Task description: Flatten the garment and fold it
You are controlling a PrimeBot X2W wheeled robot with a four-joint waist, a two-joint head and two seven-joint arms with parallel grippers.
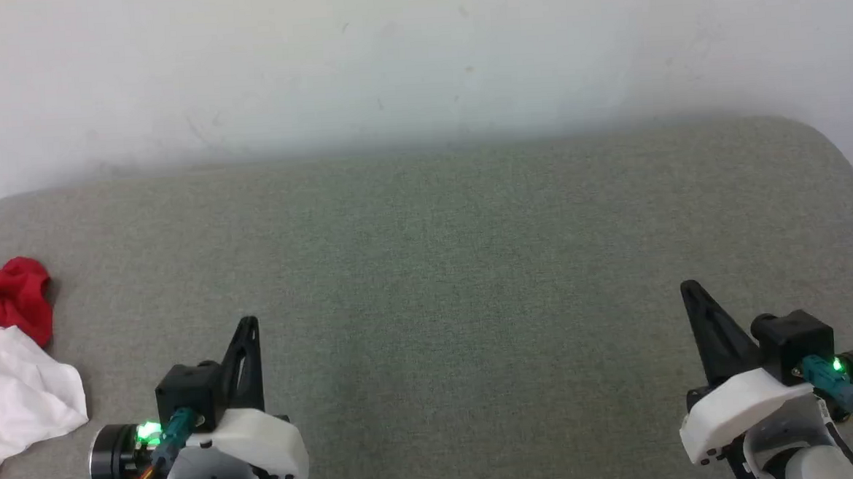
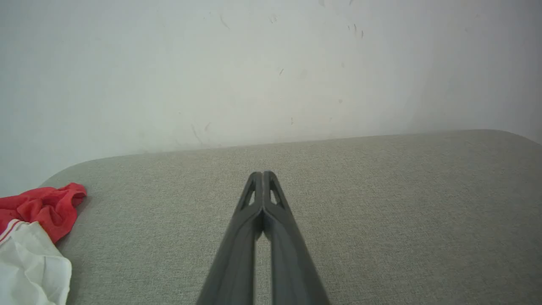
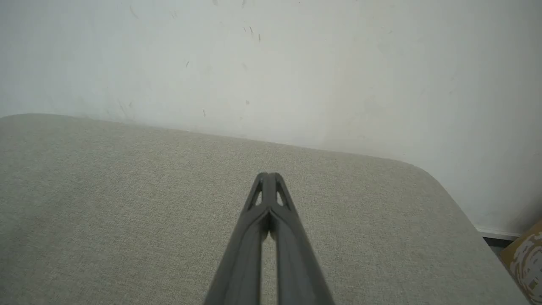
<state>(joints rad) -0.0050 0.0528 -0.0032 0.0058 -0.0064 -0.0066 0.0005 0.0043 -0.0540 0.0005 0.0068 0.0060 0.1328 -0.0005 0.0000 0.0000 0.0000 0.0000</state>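
Head view: garment (image 1: 10, 341) crumpled at left edge of table (image 1: 428, 268); left pincer (image 1: 248, 323) and right pincer (image 1: 687, 286) closed, empty.

Soft, even, diffuse light, fairly bright; source not visible. No hard shadows. Head view: white wall (image 1: 416, 50) washed out w/ faint greenish cast, and a dim soft band where it meets the grey fabric surface (image 1: 428, 268). Whole frame slightly soft, grainy. Left-wrist LED (image 1: 148, 431) blooms green, clipped; right-wrist LED (image 1: 837, 365) smaller glow. White part of the garment (image 1: 18, 392) near clipping. Wrist views: wall darkens twd corners; left gripper (image 2: 263, 174) and right gripper (image 3: 268, 174) go blurry near bottom edge.
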